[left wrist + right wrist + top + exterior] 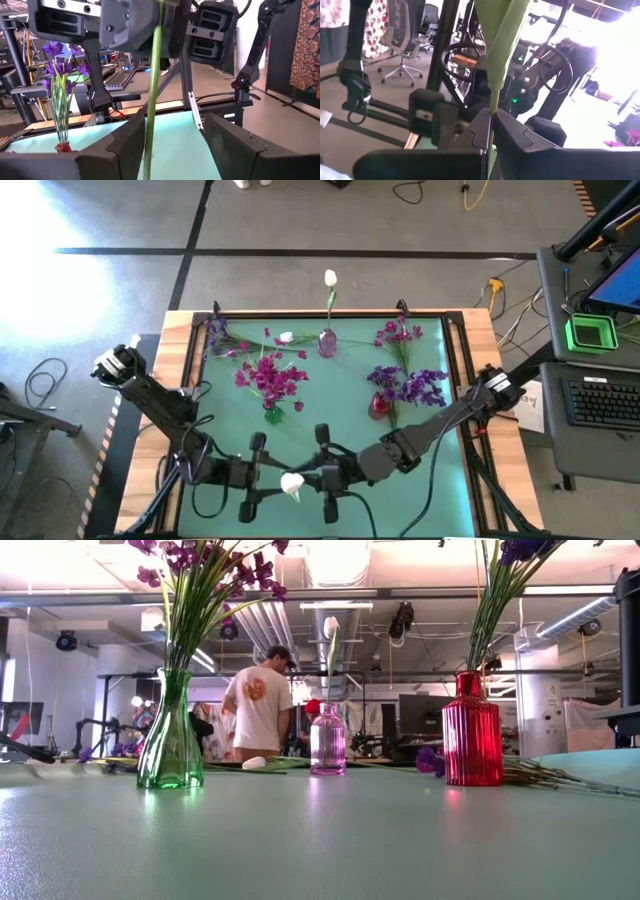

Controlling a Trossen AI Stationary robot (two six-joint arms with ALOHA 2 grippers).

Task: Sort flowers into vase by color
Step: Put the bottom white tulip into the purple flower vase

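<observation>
You are looking at a wood-framed table topped with a teal-green mat [340, 415]. On the mat stand a ribbed green glass vase [171, 743] of magenta blooms, a small pink glass vase [327, 744] with one white bud, and a ribbed red glass vase [472, 732] of purple blooms. Loose flower stems [245, 340] lie flat along the far edge.

left claw [170, 145] fingers apart | green stem [152, 100] upright between them | right claw [135, 25] beyond grips stem | purple flowers [60, 65] in red vase [63, 147] | teal counter [175, 145]
</observation>
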